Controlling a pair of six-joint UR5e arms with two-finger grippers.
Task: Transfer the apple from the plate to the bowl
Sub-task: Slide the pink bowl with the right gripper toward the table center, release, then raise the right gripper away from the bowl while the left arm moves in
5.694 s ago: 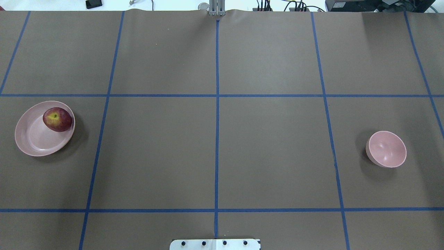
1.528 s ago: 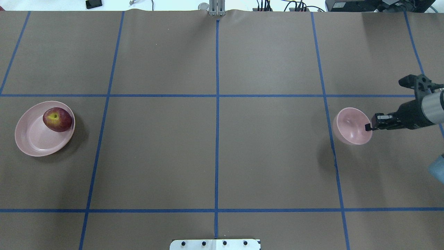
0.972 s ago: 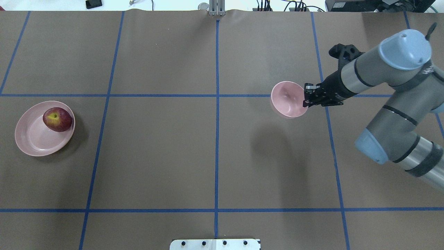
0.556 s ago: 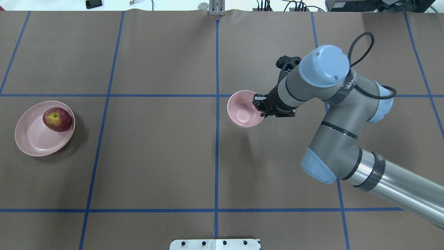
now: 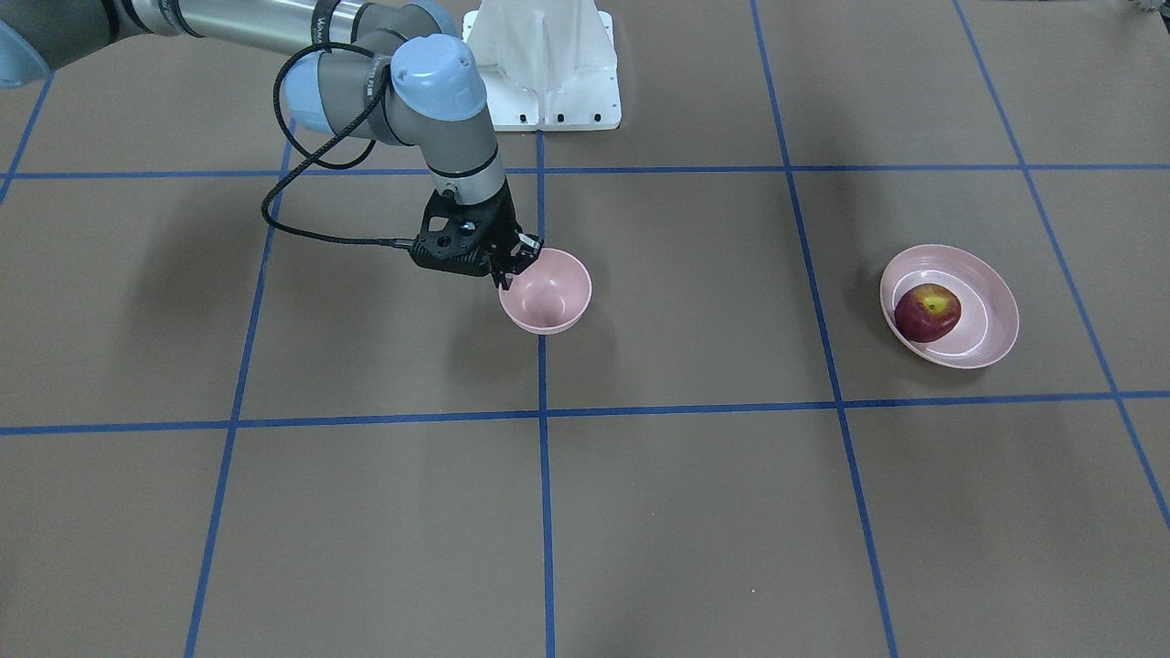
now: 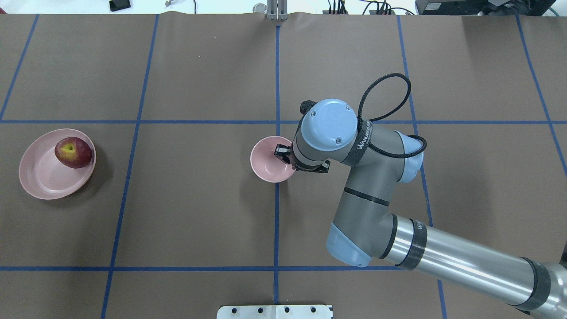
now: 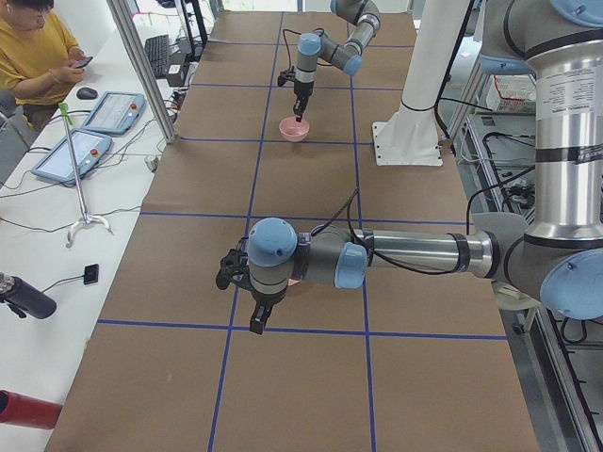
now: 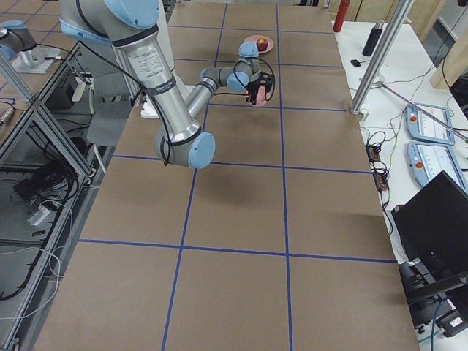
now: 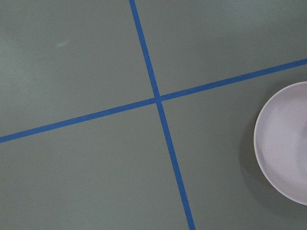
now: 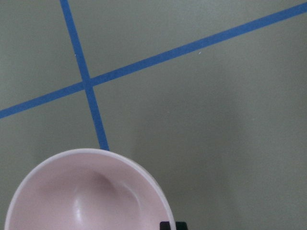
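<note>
Bowl [image 6: 266, 163] opens upward, rim seemingly pinched by right pincer [image 6: 282, 155].

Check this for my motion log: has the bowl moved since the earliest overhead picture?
Yes. The bowl, held by the right pincer, has moved left, from beyond the right-hand blue line to the central blue line.

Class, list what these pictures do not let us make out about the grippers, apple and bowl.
- Exterior left view: the right gripper is too small to tell open or shut, and the left arm hides the apple.
- Overhead view: the right gripper is mostly covered by its own wrist.
- Every view: unclear whether the bowl touches the table or hangs just above it.
</note>
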